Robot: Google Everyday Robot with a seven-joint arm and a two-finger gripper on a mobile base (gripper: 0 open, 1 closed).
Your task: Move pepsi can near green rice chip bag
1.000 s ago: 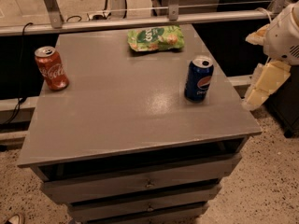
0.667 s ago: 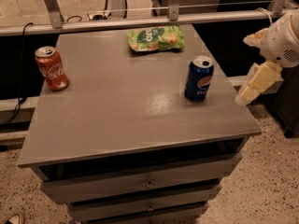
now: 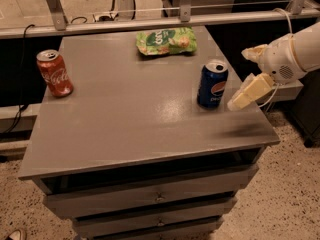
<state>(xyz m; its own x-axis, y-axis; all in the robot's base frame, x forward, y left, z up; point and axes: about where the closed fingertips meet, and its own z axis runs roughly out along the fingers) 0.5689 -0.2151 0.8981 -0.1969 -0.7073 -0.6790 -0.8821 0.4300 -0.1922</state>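
The pepsi can (image 3: 212, 84) stands upright on the right side of the grey table (image 3: 125, 119); it is dark blue with a round logo and a silver top. The green rice chip bag (image 3: 166, 40) lies flat near the table's far edge, behind and to the left of the can. My gripper (image 3: 240, 79) comes in from the right on a white arm and hangs just to the right of the pepsi can, at the can's height. Its cream fingers (image 3: 248, 92) are spread apart and hold nothing.
A red Coca-Cola can (image 3: 54, 73) stands upright at the table's left edge. The table is a cabinet with drawers (image 3: 155, 199) below its front. A metal rail (image 3: 150, 24) runs behind the far edge. Speckled floor surrounds it.
My gripper has moved left and a little down, from beyond the table's right edge to close beside the pepsi can. The cans and the bag have not moved.
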